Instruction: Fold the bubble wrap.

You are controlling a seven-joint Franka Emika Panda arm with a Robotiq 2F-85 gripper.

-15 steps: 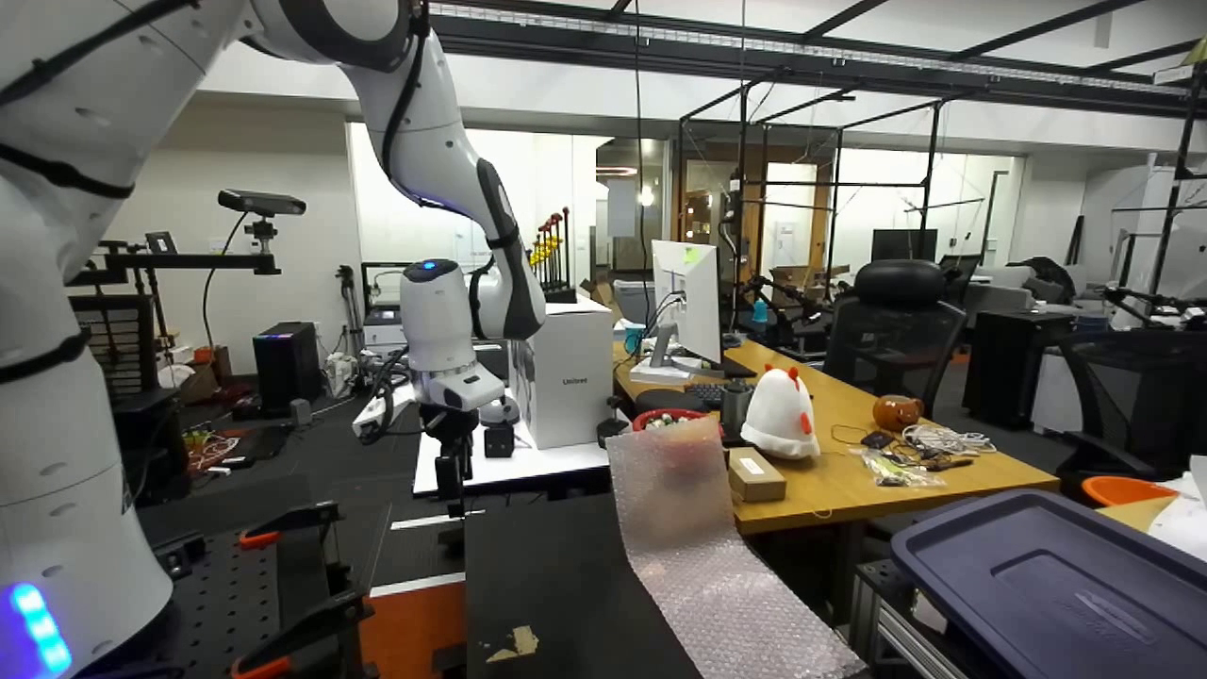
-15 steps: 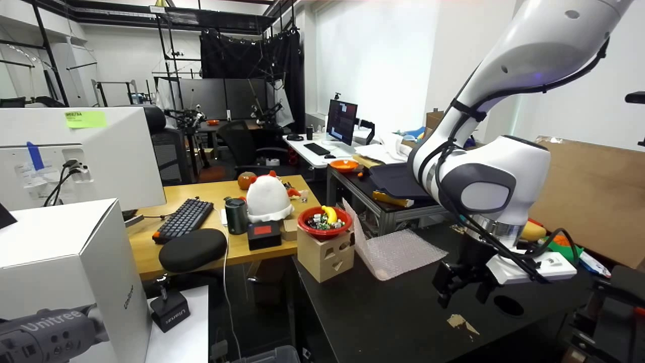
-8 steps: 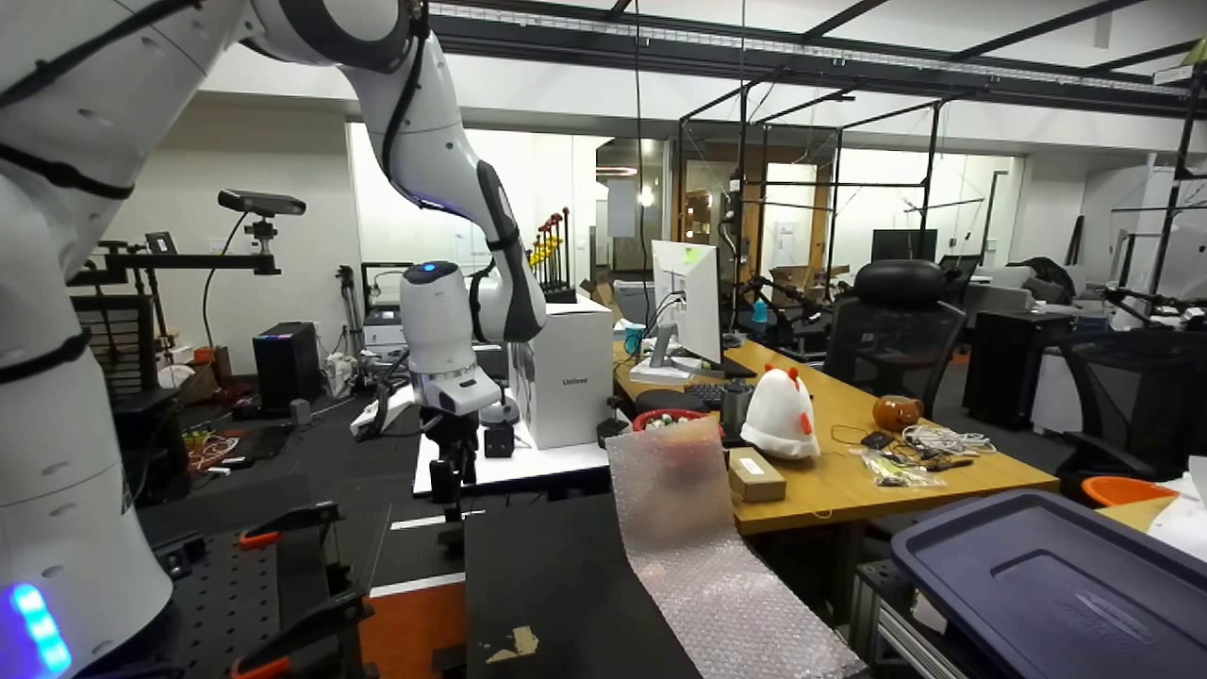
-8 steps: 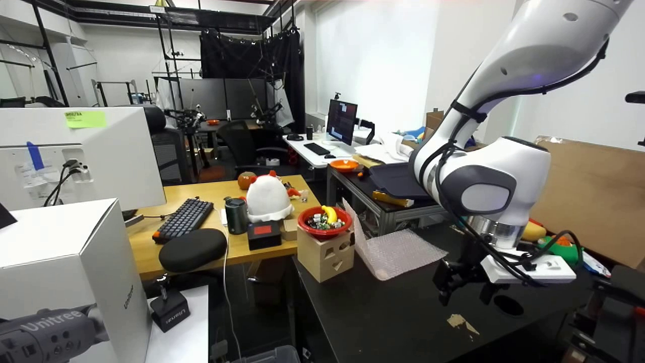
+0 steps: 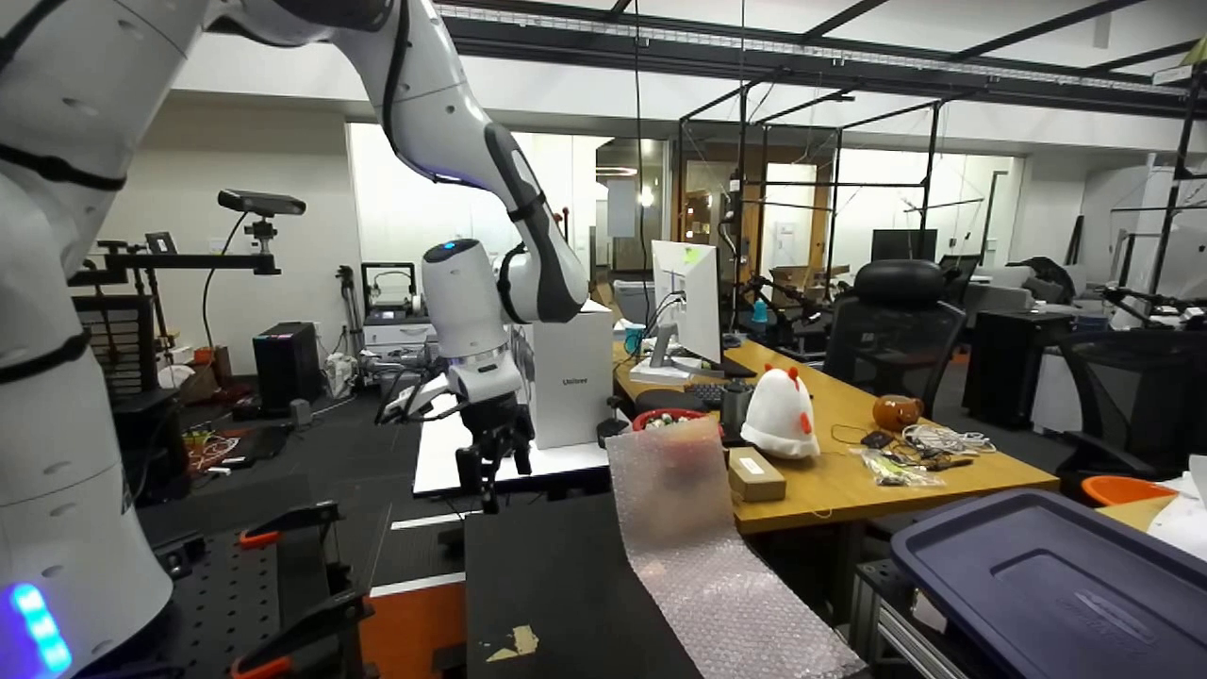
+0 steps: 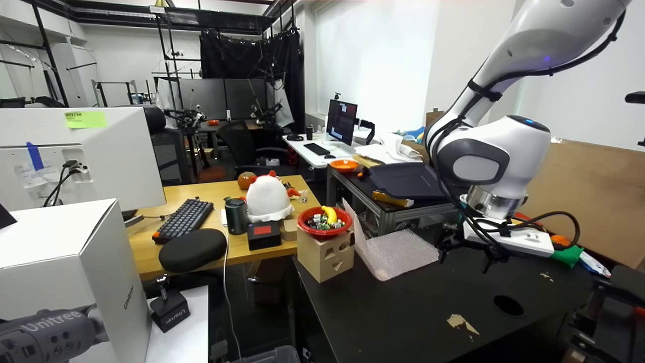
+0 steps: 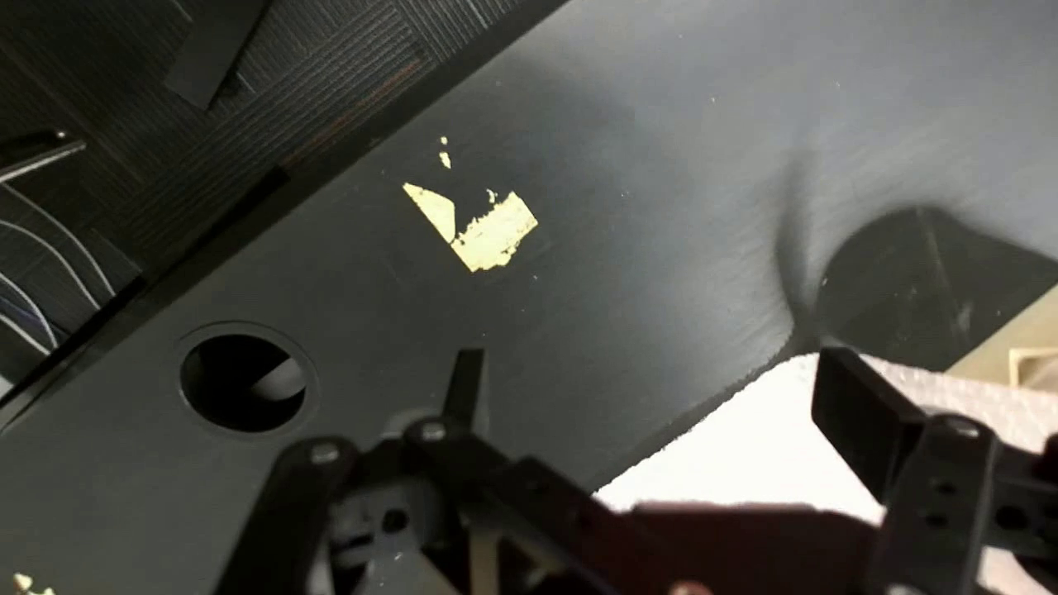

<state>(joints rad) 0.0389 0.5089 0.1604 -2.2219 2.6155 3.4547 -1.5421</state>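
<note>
Pincer (image 7: 649,387) spread, bubbled plastic sheet (image 5: 702,561), seemingly apart

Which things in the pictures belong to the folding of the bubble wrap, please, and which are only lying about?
Belonging to the job:
bubble wrap
gripper, open

Only lying about:
red bowl
wooden cube
plush
keyboard
lid

"How does the bubble wrap (image 6: 403,254) lie?"
"In an exterior view, partly flat on the black counter (image 6: 388,317), one end standing up beside the wooden box (image 6: 317,259)."
"On that box?"
"A red bowl (image 6: 322,235) with a banana (image 6: 330,216)."
"The gripper (image 6: 465,260)?"
"Above the counter, fingers spread, near the wrap's flat end."
</note>
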